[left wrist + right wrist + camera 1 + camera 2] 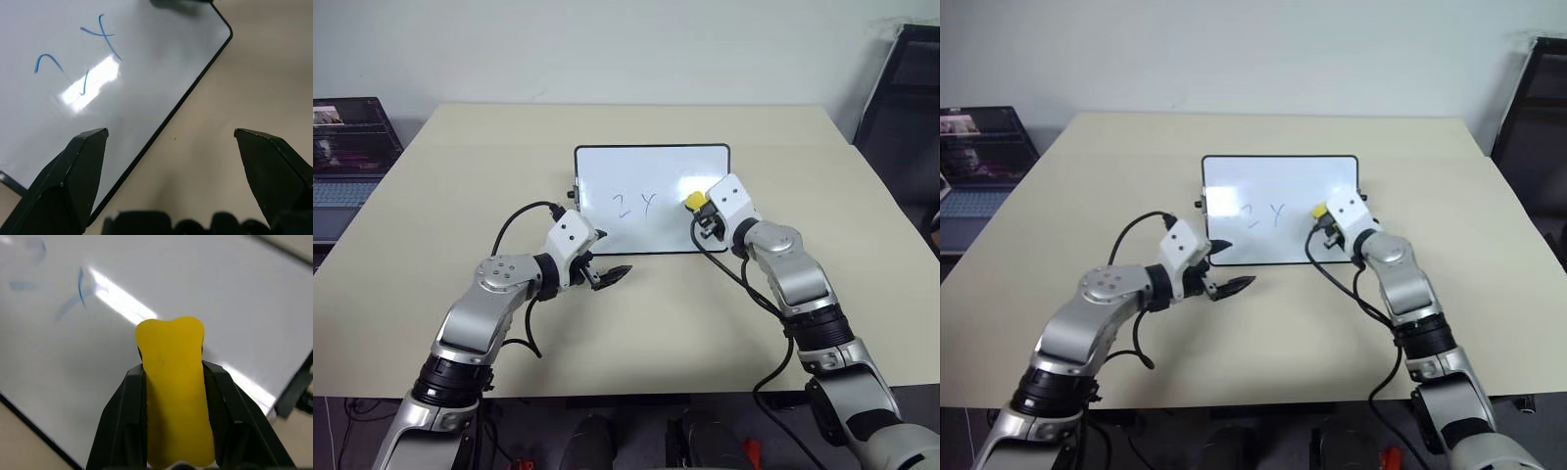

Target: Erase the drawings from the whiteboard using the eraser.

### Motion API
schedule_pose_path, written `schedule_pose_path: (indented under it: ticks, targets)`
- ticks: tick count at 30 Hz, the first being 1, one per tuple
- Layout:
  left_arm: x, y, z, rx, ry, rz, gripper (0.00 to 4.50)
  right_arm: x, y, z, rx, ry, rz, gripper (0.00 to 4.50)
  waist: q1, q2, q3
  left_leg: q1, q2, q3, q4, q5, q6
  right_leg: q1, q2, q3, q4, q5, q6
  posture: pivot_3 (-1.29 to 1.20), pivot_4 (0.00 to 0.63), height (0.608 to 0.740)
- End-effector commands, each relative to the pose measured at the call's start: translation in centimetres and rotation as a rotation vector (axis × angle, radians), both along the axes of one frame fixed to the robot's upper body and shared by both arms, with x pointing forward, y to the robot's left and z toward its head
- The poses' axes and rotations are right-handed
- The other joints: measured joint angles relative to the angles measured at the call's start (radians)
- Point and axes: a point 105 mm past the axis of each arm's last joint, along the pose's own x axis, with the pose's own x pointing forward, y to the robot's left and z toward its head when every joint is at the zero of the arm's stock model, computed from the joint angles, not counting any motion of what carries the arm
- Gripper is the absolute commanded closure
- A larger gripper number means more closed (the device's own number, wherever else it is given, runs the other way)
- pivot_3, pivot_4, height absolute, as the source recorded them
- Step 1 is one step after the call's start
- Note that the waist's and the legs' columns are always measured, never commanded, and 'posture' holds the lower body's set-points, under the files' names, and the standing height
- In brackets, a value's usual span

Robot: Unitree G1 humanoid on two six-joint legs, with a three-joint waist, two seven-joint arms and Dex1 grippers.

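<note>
My left gripper (610, 275) is hanging open at the whiteboard's (607, 166) near edge; my right gripper (173, 382) is clamping the eraser (173, 387) beside the drawings (636, 205).

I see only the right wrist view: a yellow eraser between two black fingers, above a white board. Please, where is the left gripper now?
Observer: The left gripper is open, near the front edge of the whiteboard, toward its left corner.
Operator: Does it hold or touch the board?
Observer: It holds nothing; I cannot tell whether it touches the edge.
Operator: Which drawings remain?
Observer: A "2" and a "Y" in the middle. The eraser in the right gripper is over the board just right of them.
Operator: Anything else around the table?
Observer: A laptop is beyond the table's left edge.
</note>
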Motion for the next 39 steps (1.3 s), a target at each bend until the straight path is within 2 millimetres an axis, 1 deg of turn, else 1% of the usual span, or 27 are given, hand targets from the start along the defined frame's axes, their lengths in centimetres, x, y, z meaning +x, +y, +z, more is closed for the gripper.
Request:
schedule_pose_path:
  ticks: [1, 2, 5, 8, 13, 15, 18, 20, 23, 27, 30, 32, 35, 39]
  targets:
    - [0.6, 1.2, 2.2, -0.052, -0.100, 0.069, 0.00, -1.6, 0.8, 3.8, 0.113, -0.112, 0.088, 3.30, 0.002, 0.000, 0.000, 0.000, 0.000, 0.000, 0.000, 0.000, 0.000, 0.000, 0.000, 0.000, -0.001, 0.000, 0.000, 0.00, 0.150, 0.740]
    - [0.7, 1.5, 2.3, -0.060, -0.113, 0.085, 0.00, -2.1, 0.8, 3.8, 0.113, -0.117, 0.111, 3.30, 0.003, 0.000, 0.000, -0.001, 0.000, 0.000, 0.000, 0.000, 0.000, 0.000, -0.001, 0.000, -0.002, 0.000, 0.000, 0.00, 0.150, 0.740]
    - [0.8, 2.3, 2.5, -0.087, -0.139, 0.140, 0.00, -4.1, 0.9, 2.8, 0.079, -0.110, 0.192, 3.30, 0.008, 0.000, 0.000, -0.001, -0.001, -0.001, 0.000, 0.000, 0.000, 0.002, -0.003, 0.000, -0.005, 0.000, 0.000, 0.00, 0.150, 0.740]
    - [0.6, 3.2, 2.3, -0.097, -0.146, 0.187, 0.00, -5.9, 0.8, 2.0, 0.148, -0.090, 0.242, 3.30, 0.012, 0.000, 0.000, -0.001, -0.001, -0.002, -0.001, 0.000, 0.000, 0.003, -0.004, -0.001, -0.008, 0.000, 0.000, 0.00, 0.150, 0.740]
    - [-0.3, 4.4, 1.1, -0.108, -0.101, 0.248, 0.00, -8.3, 0.6, 0.6, 0.197, -0.064, 0.275, 3.30, 0.012, 0.000, 0.000, -0.002, -0.001, -0.002, -0.001, 0.000, 0.000, 0.003, -0.004, -0.001, -0.008, 0.000, 0.000, 0.00, 0.150, 0.740]
    - [-0.5, 4.5, 0.7, -0.108, -0.089, 0.255, 0.00, -8.6, 0.7, 0.4, 0.211, -0.061, 0.278, 3.30, 0.012, 0.000, 0.000, -0.001, -0.001, -0.002, -0.001, 0.000, 0.000, 0.003, -0.004, -0.001, -0.008, 0.000, 0.000, 0.00, 0.150, 0.740]
    - [-0.8, 4.7, 0.0, -0.098, -0.067, 0.270, 0.00, -9.1, 0.6, -0.7, 0.212, -0.055, 0.273, 3.30, 0.013, 0.000, 0.000, -0.001, -0.001, -0.002, -0.001, 0.000, 0.000, 0.004, -0.004, -0.001, -0.007, 0.000, 0.000, 0.00, 0.150, 0.740]
    - [-0.7, 4.8, -0.1, -0.098, -0.069, 0.275, 0.00, -9.3, 0.5, -1.4, 0.189, -0.049, 0.279, 3.30, 0.015, 0.000, 0.000, 0.000, -0.001, -0.002, -0.001, 0.000, 0.000, 0.004, -0.004, -0.001, -0.007, 0.000, 0.000, 0.00, 0.150, 0.740]
    - [-0.4, 5.0, 0.1, -0.104, -0.075, 0.284, 0.00, -9.5, 0.6, -1.7, 0.169, -0.058, 0.289, 3.30, 0.017, 0.000, 0.000, 0.000, -0.001, -0.002, -0.001, 0.000, 0.000, 0.004, -0.004, -0.001, -0.007, 0.000, 0.000, 0.00, 0.150, 0.740]
    - [-0.1, 4.9, 0.1, -0.109, -0.076, 0.274, 0.00, -8.7, 1.2, -0.9, 0.128, -0.116, 0.282, 3.31, 0.015, 0.000, 0.000, 0.000, -0.001, -0.001, -0.001, 0.000, 0.000, 0.004, -0.003, -0.001, -0.007, 0.000, 0.000, 0.00, 0.150, 0.740]
    - [0.2, 4.7, -0.1, -0.086, -0.070, 0.263, 0.00, -7.3, 1.8, -1.0, -0.040, -0.164, 0.271, 3.31, 0.014, 0.000, 0.000, 0.001, -0.001, -0.001, -0.001, 0.000, 0.000, 0.004, -0.003, -0.001, -0.007, 0.000, 0.000, 0.00, 0.150, 0.740]
    - [0.4, 4.7, -0.1, -0.074, -0.071, 0.259, 0.00, -6.4, 2.1, -0.7, -0.089, -0.182, 0.262, 3.31, 0.016, -0.001, 0.000, 0.001, -0.001, -0.001, -0.001, 0.000, 0.000, 0.004, -0.003, -0.002, -0.007, 0.000, 0.000, 0.00, 0.150, 0.740]
    - [0.9, 4.4, 0.2, -0.063, -0.079, 0.246, 0.00, -4.4, 3.2, 0.4, -0.132, -0.193, 0.243, 3.31, 0.016, -0.001, 0.001, 0.000, -0.001, -0.001, -0.001, 0.000, 0.000, 0.003, -0.003, -0.002, -0.007, 0.000, 0.000, 0.00, 0.150, 0.740]
    - [1.1, 3.6, 1.0, -0.047, -0.094, 0.207, 0.00, -2.1, 4.5, 1.4, -0.158, -0.169, 0.227, 3.31, 0.016, -0.001, 0.001, 0.000, -0.001, -0.001, -0.001, 0.000, 0.000, 0.003, -0.003, -0.003, -0.007, 0.000, 0.000, 0.00, 0.150, 0.740]
